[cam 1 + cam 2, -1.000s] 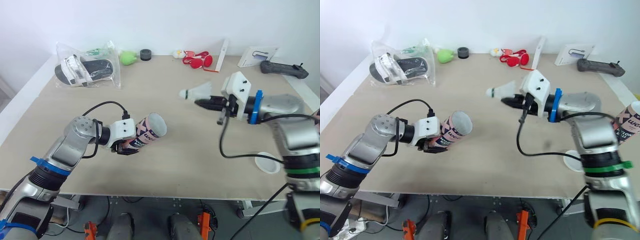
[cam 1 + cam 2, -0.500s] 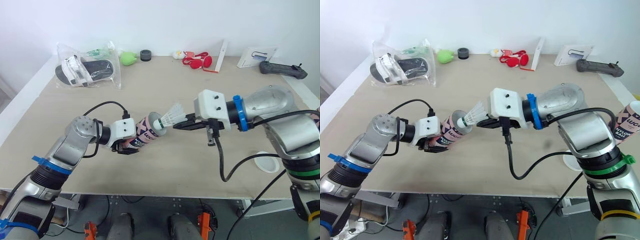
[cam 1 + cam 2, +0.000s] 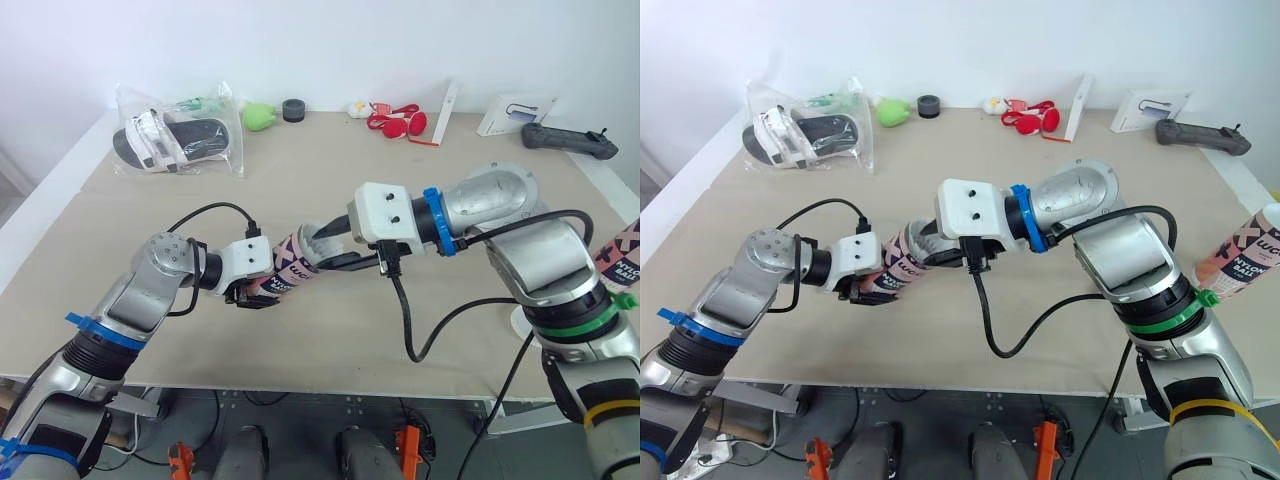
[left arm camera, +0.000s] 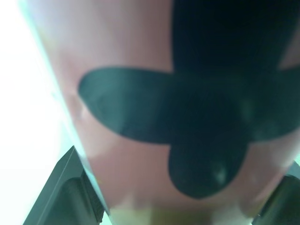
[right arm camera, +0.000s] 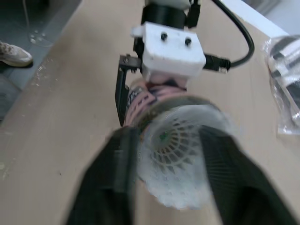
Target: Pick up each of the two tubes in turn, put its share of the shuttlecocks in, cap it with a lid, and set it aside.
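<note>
Shuttlecock [image 5: 176, 157] at tube [image 3: 902, 268] mouth, prob. partly in; R gripper [image 3: 327, 248] hides rim.

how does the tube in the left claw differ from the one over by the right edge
The held tube is tilted mouth up, clamped in the left claw; the spare tube stands on end, untouched. The held tube has the right claw letting go of a shuttlecock at its mouth; the spare tube has nothing at its mouth. Both wear the same pink print.

Lab: test table [image 3: 330, 180], handheld controller [image 3: 565, 139]
</note>
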You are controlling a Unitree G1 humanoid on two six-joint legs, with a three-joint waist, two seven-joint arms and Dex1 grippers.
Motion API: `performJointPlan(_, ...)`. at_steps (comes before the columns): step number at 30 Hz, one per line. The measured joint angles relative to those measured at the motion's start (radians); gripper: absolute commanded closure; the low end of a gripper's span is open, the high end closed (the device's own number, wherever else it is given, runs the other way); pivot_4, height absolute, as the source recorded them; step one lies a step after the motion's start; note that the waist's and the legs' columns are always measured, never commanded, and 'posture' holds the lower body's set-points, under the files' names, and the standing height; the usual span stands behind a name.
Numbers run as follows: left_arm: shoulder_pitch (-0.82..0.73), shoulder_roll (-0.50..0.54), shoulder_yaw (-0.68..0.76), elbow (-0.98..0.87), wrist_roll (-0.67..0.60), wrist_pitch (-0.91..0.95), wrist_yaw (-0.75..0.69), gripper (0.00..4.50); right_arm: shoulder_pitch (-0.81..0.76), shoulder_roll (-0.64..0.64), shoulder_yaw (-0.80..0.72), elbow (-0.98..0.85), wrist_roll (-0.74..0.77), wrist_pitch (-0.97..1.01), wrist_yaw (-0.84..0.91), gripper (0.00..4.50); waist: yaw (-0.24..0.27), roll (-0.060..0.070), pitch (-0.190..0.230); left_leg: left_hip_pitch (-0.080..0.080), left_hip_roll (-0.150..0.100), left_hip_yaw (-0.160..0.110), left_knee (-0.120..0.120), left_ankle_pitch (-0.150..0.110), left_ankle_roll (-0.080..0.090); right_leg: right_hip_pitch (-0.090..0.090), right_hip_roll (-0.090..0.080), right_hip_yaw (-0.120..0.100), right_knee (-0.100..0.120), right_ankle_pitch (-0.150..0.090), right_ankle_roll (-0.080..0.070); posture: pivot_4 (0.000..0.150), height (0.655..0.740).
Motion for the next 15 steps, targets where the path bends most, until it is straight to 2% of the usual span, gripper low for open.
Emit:
performJointPlan(1,0.001,0.0,0.0,-0.001,0.0,0.0,0.001,1.43,-0.004,0.0,0.0,0.0,0.004,0.001,0.006,0.49,0.0,0.0,0.0,0.0,0.0,0.0,0.0,0.0,0.0,0.0,0.0,0.0,0.0,0.0,0.0,0.15,0.74)
performJointPlan(2,0.001,0.0,0.0,-0.001,0.0,0.0,0.001,1.43,-0.007,0.0,0.0,0.0,0.008,0.001,0.009,0.05,0.0,0.0,0.0,0.0,0.0,0.0,0.0,0.0,0.0,0.0,0.0,0.0,0.0,0.0,0.0,0.15,0.74)
performJointPlan(3,0.002,0.0,0.0,-0.002,0.0,0.0,0.002,1.43,-0.014,0.0,0.0,0.003,0.012,0.002,0.016,0.05,0.0,0.0,0.0,0.0,0.0,0.0,0.0,0.0,0.0,0.0,0.0,0.0,0.0,0.0,0.0,0.15,0.74)
performJointPlan(5,0.003,0.0,0.0,-0.002,0.0,0.0,0.007,1.43,-0.035,0.0,-0.002,0.025,0.013,0.002,0.029,0.51,0.0,0.0,0.0,0.0,0.0,0.0,0.0,0.0,0.0,0.0,0.0,0.0,0.0,0.0,-0.001,0.15,0.74)
performJointPlan(6,0.003,0.0,0.0,-0.002,0.0,0.0,0.01,1.43,-0.044,0.0,-0.002,0.042,0.013,-0.002,0.033,1.08,0.0,0.0,0.0,0.0,0.0,0.0,0.001,0.0,0.0,0.0,0.0,0.0,0.0,0.0,-0.001,0.15,0.74)
performJointPlan(8,0.003,0.0,0.0,-0.002,-0.001,0.0,0.012,1.43,-0.06,0.004,-0.002,0.084,0.009,-0.013,0.04,1.9,0.0,0.0,0.0,0.0,0.0,0.0,0.001,0.0,0.0,0.0,0.0,0.0,0.0,0.0,-0.002,0.15,0.74)
performJointPlan(9,0.003,0.001,0.0,-0.002,0.0,0.0,0.012,1.43,-0.075,0.019,-0.002,0.132,-0.003,-0.031,0.048,2.6,0.0,0.0,0.0,0.0,0.0,0.0,0.001,0.0,0.0,0.0,0.0,0.0,0.0,-0.001,-0.003,0.15,0.74)
performJointPlan(10,0.003,0.001,0.0,-0.002,0.0,-0.001,0.012,1.43,-0.076,0.02,-0.002,0.133,-0.003,-0.032,0.048,2.6,-0.001,0.0,0.0,0.0,0.0,0.0,0.001,0.0,0.0,0.0,0.0,0.0,0.0,-0.001,-0.003,0.15,0.74)
performJointPlan(13,0.003,0.0,-0.001,-0.002,0.0,0.0,0.012,1.43,-0.107,0.088,0.035,0.228,-0.041,-0.079,0.053,3.87,-0.001,0.0,0.0,0.001,0.0,0.0,0.0,0.0,0.0,0.0,0.0,0.0,0.001,0.001,-0.001,0.15,0.74)
performJointPlan(14,0.003,-0.003,-0.001,-0.002,-0.001,-0.001,0.012,1.43,-0.109,0.104,0.049,0.244,-0.054,-0.092,0.053,4.43,-0.001,0.0,0.0,0.0,0.0,0.0,0.0,0.0,0.0,0.0,0.0,0.0,0.001,0.001,-0.001,0.15,0.74)
performJointPlan(15,0.003,-0.004,-0.001,-0.002,-0.001,-0.001,0.012,1.43,-0.109,0.114,0.062,0.256,-0.065,-0.102,0.054,4.43,0.0,0.0,0.0,0.0,0.0,0.0,0.0,0.0,0.0,0.0,0.0,-0.001,0.001,0.0,0.0,0.15,0.74)
